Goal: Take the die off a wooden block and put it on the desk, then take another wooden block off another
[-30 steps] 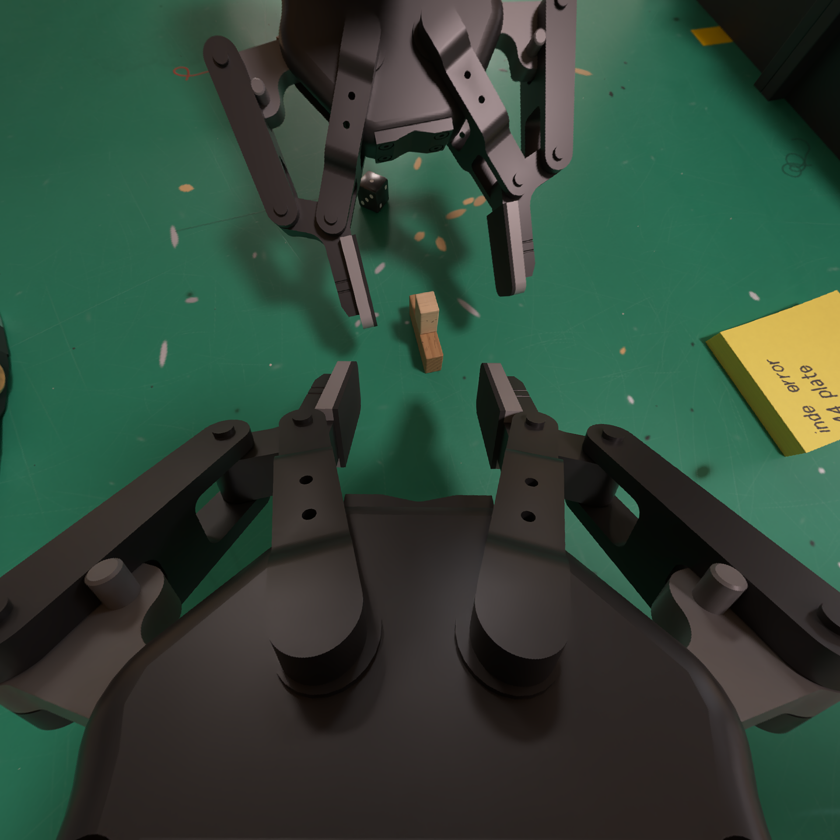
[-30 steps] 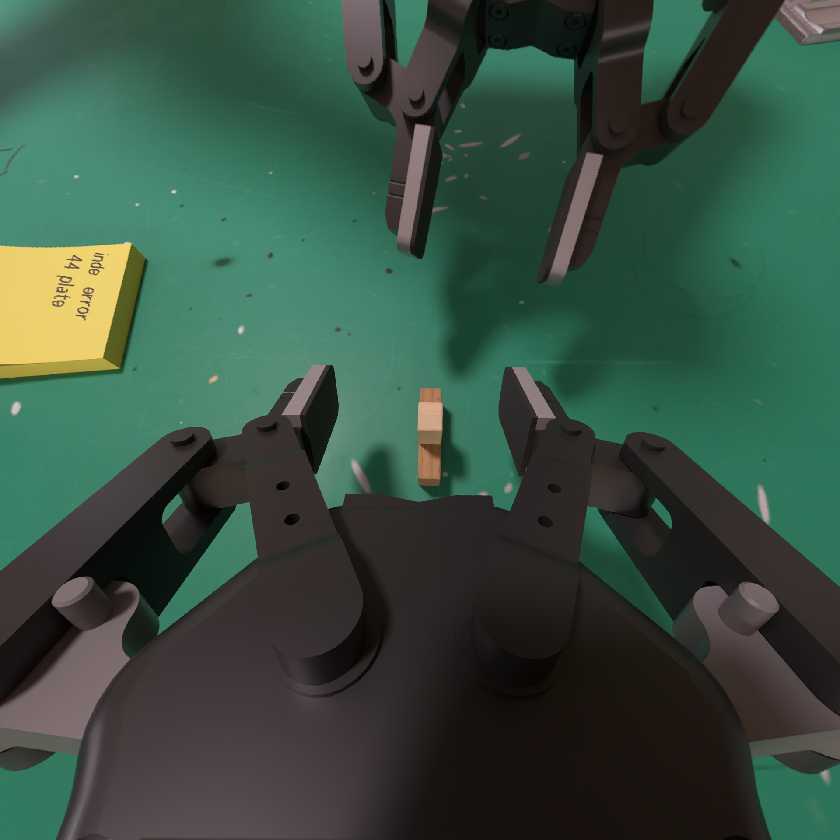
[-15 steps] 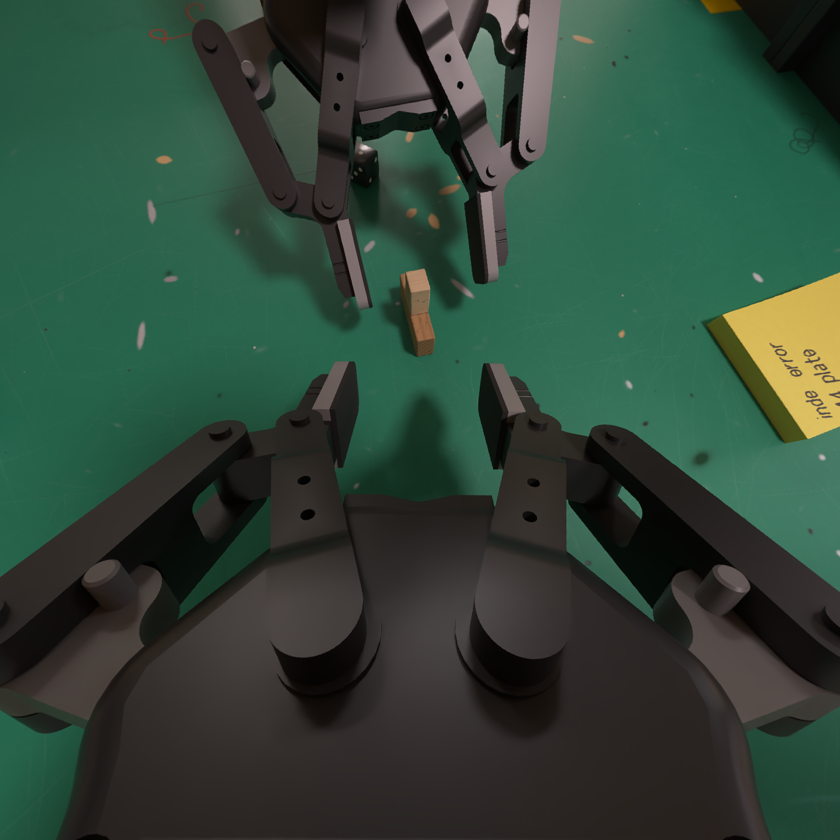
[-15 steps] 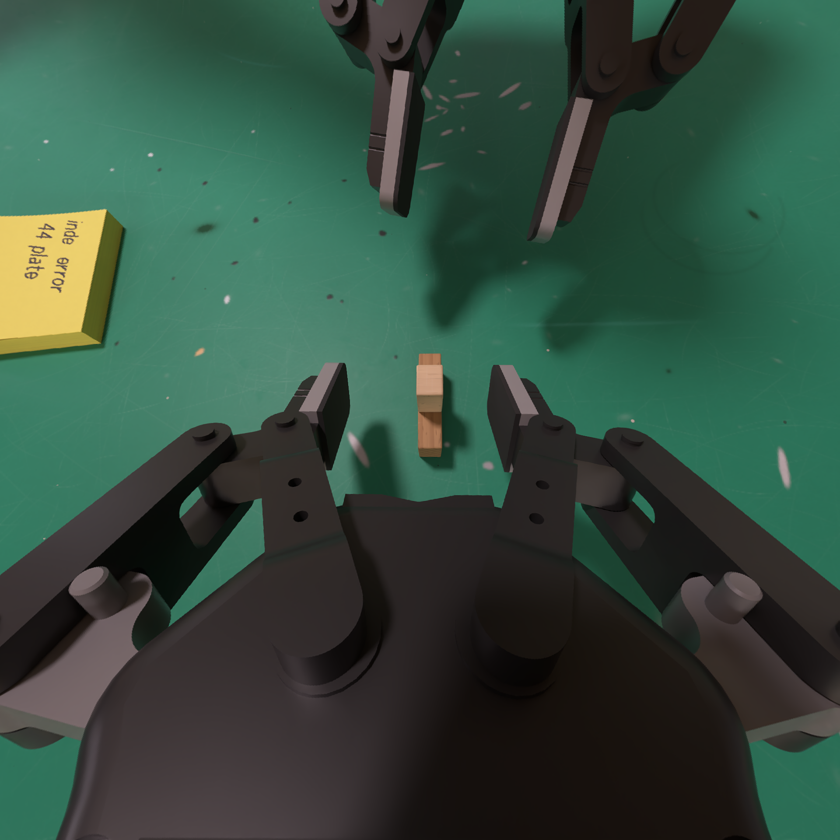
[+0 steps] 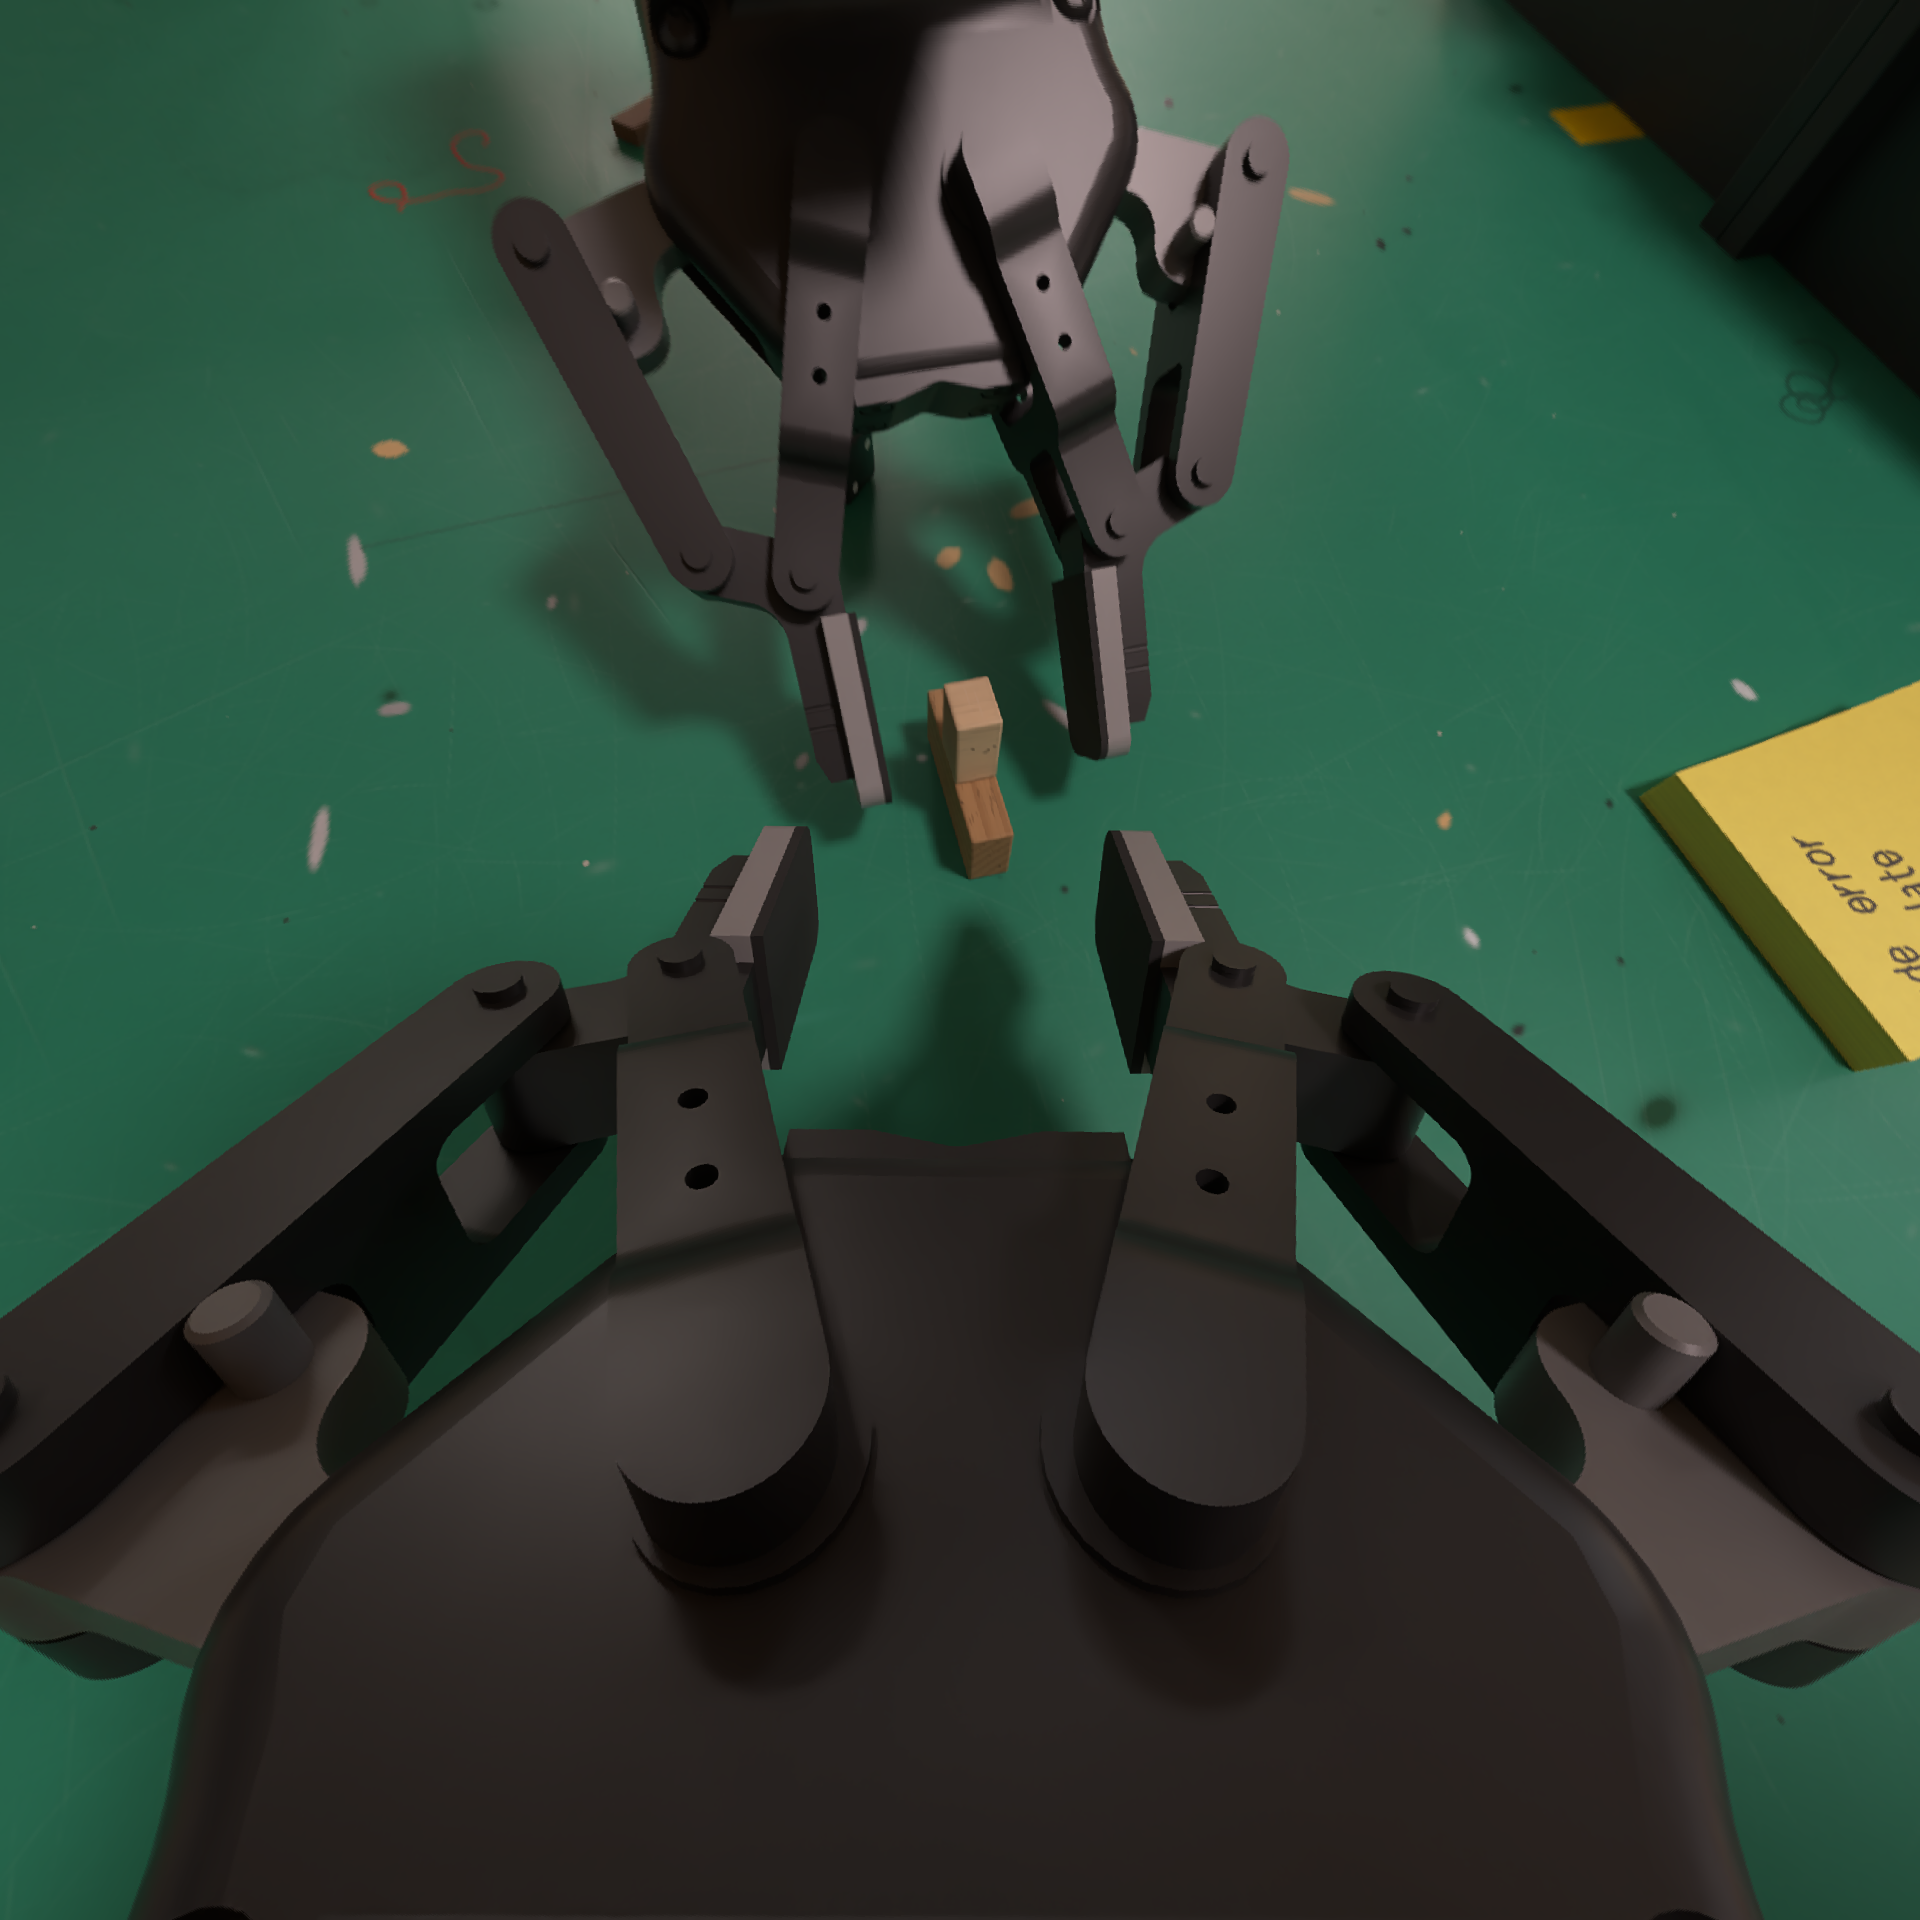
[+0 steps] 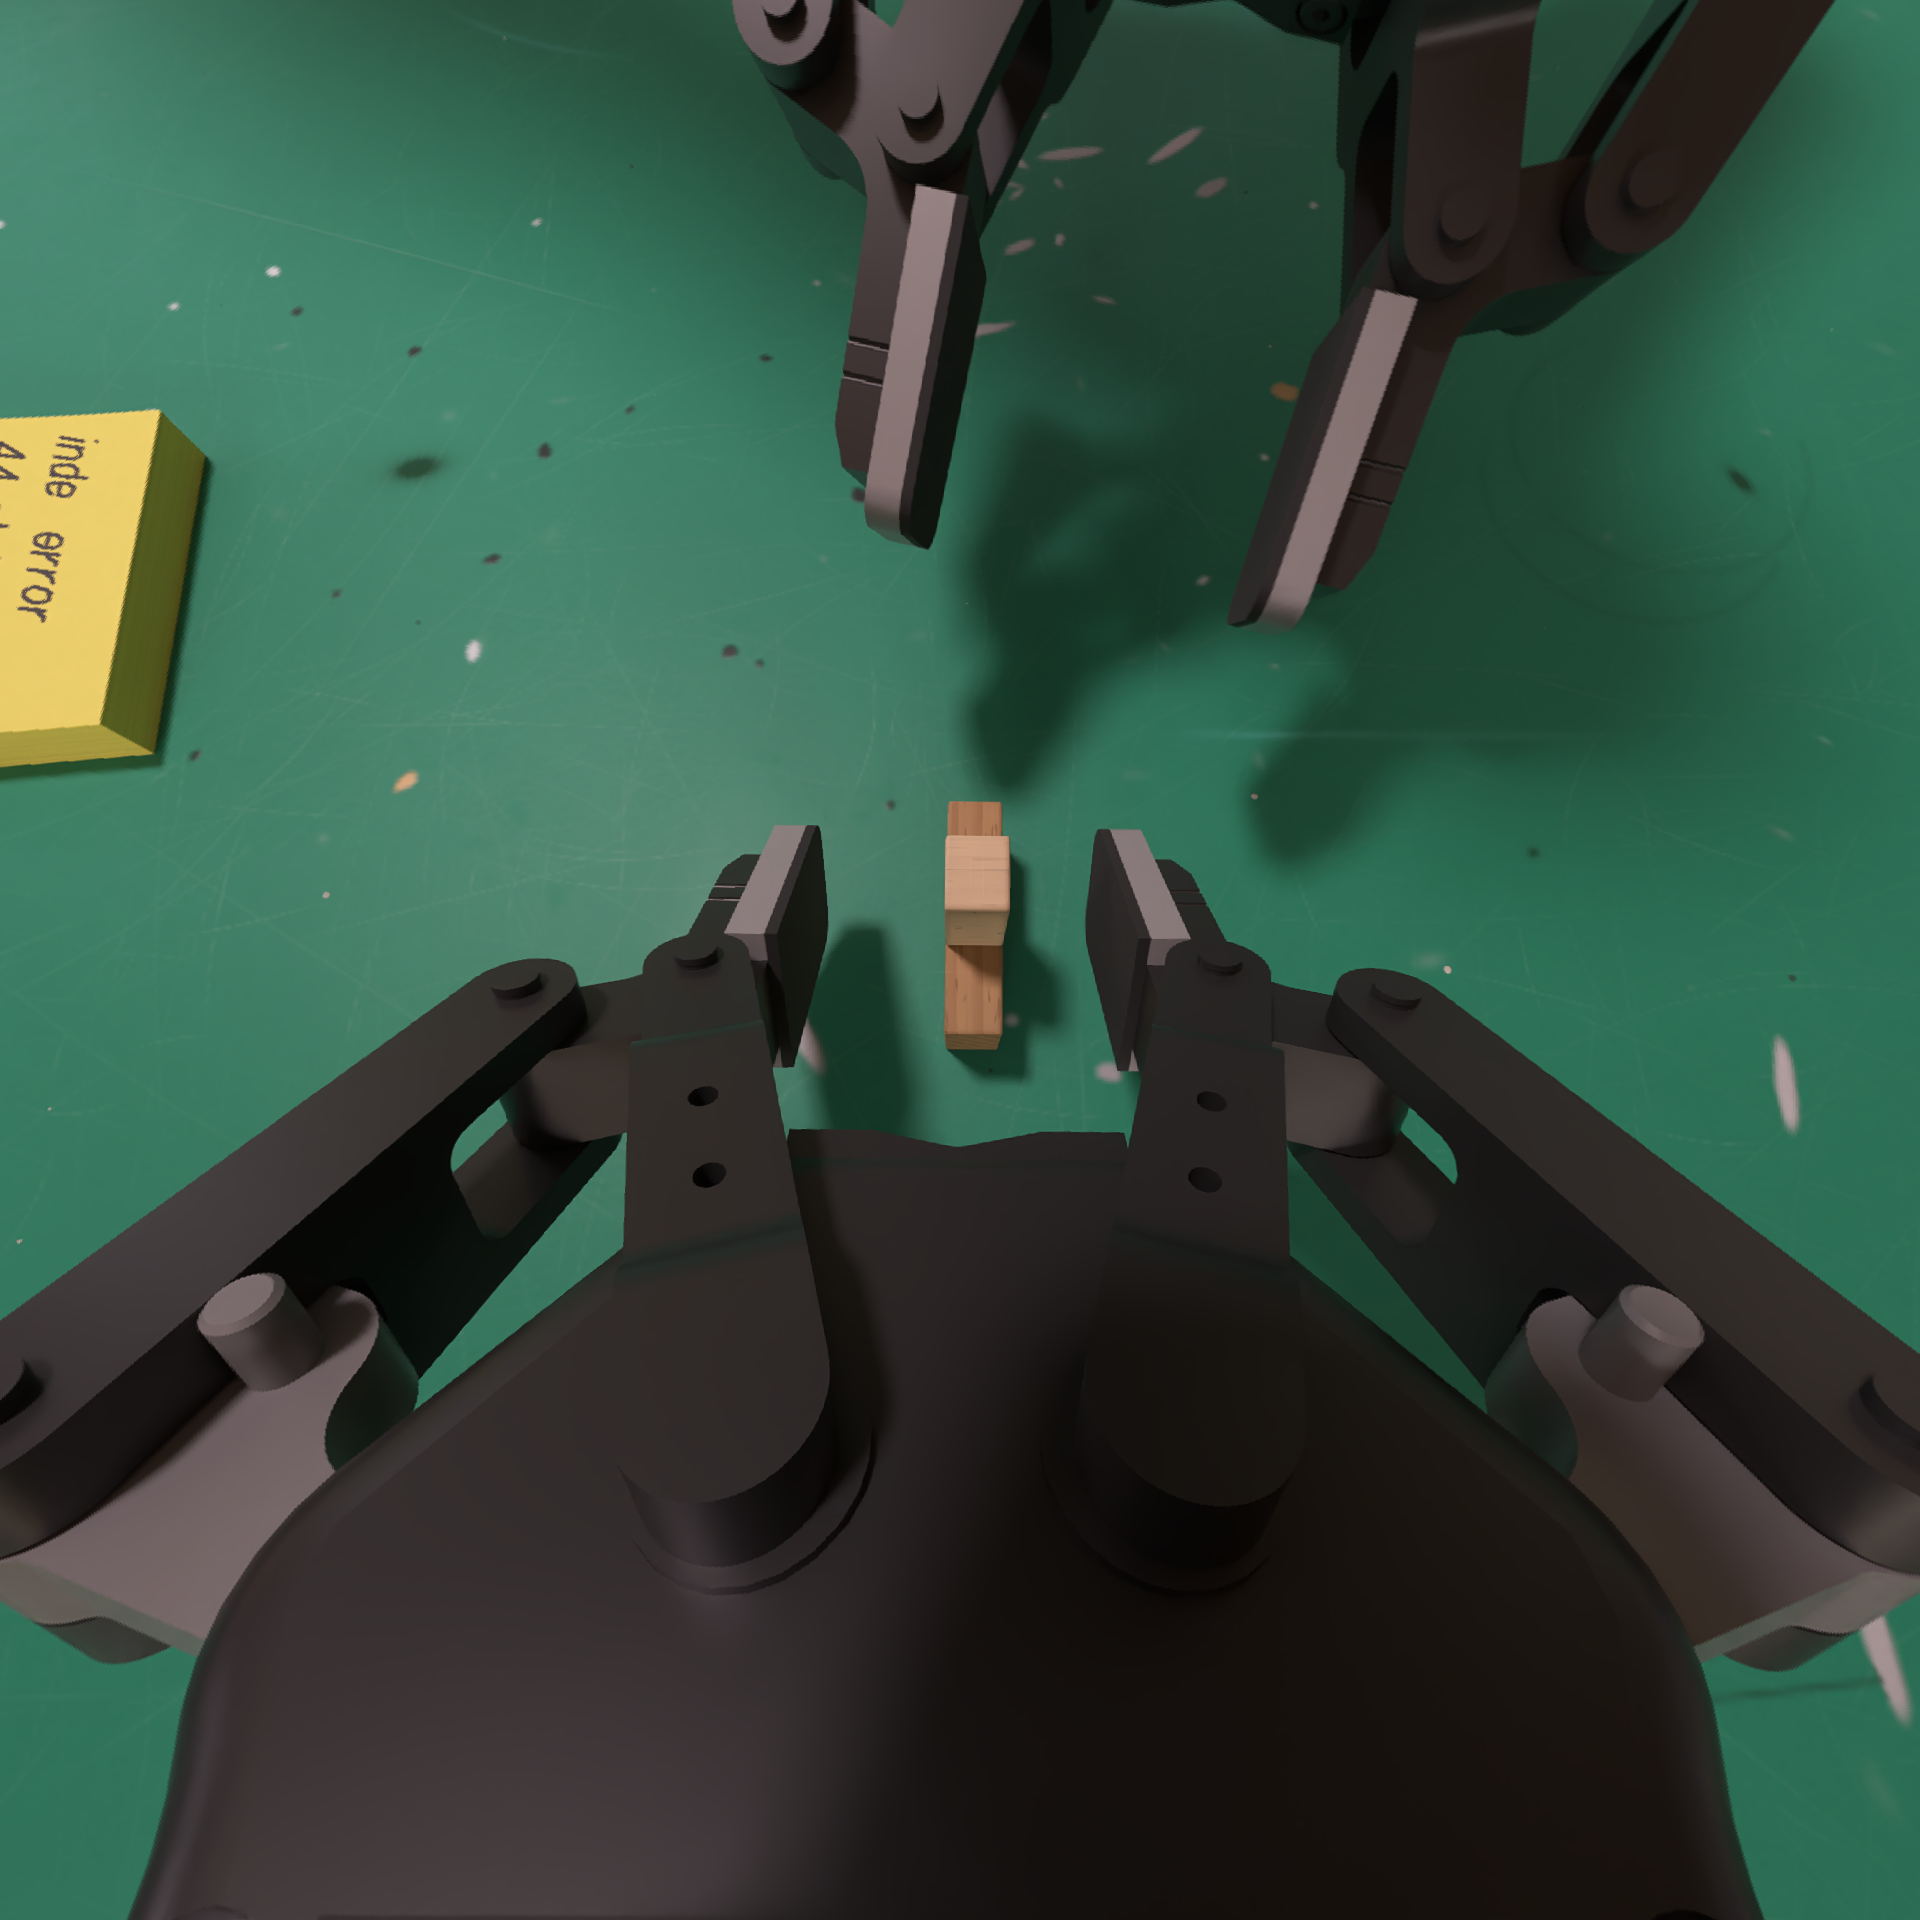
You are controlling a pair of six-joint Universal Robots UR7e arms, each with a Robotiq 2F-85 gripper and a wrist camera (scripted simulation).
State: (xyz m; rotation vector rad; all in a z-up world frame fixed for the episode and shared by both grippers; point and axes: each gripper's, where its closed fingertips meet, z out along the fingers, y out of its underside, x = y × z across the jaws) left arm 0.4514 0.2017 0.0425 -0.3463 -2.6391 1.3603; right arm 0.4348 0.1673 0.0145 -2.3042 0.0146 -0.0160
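A pale wooden cube (image 5: 974, 727) sits on one end of a longer, darker wooden block (image 5: 982, 831) that lies on the green desk mat (image 5: 312, 675). In the right wrist view the cube (image 6: 977, 883) and the block (image 6: 974, 997) lie between my right gripper's (image 6: 958, 914) open fingers, with gaps on both sides. In the left wrist view the right gripper (image 5: 982, 748) straddles the cube from above. My left gripper (image 5: 958, 904) is open and empty just short of the block; it also shows in the right wrist view (image 6: 1081, 566). No die is in sight.
A yellow notepad (image 5: 1818, 862) lies to the right in the left wrist view and at the left edge of the right wrist view (image 6: 73, 592). A dark box edge (image 5: 1818, 104) fills the far right corner. A small brown piece (image 5: 629, 125) peeks out behind the right gripper.
My right gripper has come down around the stacked blocks and its jaws have narrowed. The die, seen earlier behind it on the mat, is now hidden. The left gripper has barely moved.
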